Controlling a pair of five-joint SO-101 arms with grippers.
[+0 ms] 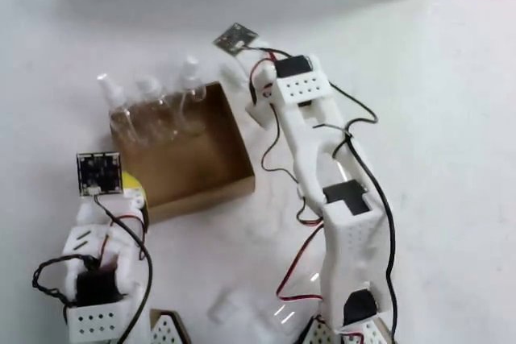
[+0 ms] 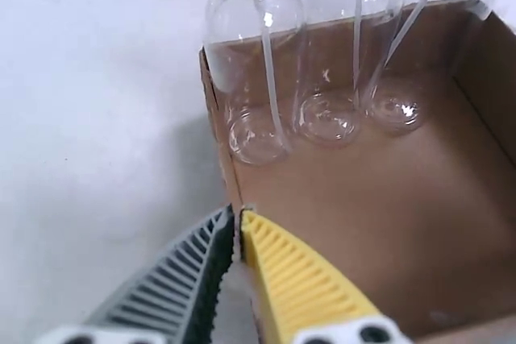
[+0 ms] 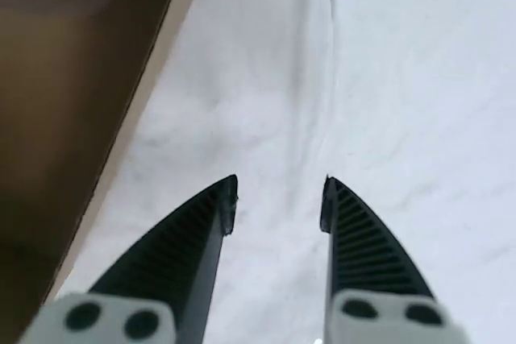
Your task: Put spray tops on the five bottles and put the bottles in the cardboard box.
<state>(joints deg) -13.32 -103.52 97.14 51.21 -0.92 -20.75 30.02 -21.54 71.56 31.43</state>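
High view: the cardboard box [image 1: 201, 159] lies open on the tabletop [image 1: 435, 78]. Three bottles [image 1: 149, 114] stand inside it against the wall farthest from my left arm [image 1: 97, 279], each carrying a spray top [image 1: 191, 70]. Their clear bodies are hard to tell apart. My left arm sits at the box's near corner, its end mostly hidden under the wrist board [image 1: 98, 173]. My right arm [image 1: 339, 199] runs along the box's opposite side. A pale see-through shape [image 1: 234, 308] lies well apart from the box, too blurred to identify.

Left wrist view: my left tool [image 2: 236, 227] is clenched on the rim of the box's side wall, grey finger outside, yellow finger inside. The bottles stand in a row with their dip tubes [image 2: 270, 78] visible and their tops cut off.

Right wrist view: my right tool [image 3: 278, 199] hangs released, jaws apart and holding nothing, over bare tabletop just beside the box's outer wall. The box is cut off and its interior is dark.
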